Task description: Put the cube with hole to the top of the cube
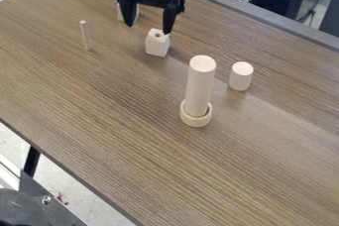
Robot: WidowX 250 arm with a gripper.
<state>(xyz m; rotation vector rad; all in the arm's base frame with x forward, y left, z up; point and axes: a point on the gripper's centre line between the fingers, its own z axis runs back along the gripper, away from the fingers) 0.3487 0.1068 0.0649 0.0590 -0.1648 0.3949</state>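
My gripper (pixel 149 28) hangs near the top of the camera view with its two fingers spread apart and nothing seen between them. Just below its fingertips, the white cube with a hole (pixel 157 43) stands on the table, its dark hole facing up. The right fingertip appears close to the block's top edge; whether it touches, I cannot tell. Behind the left finger is another white block (pixel 120 13), partly hidden, which may be the other cube.
A tall white cylinder stands in a round ring (pixel 196 121) on the wooden table (pixel 126 136). To its right is a short white cylinder (pixel 241 76). A thin upright stick (pixel 85 35) stands at the left. The table's far edge runs along the upper right.
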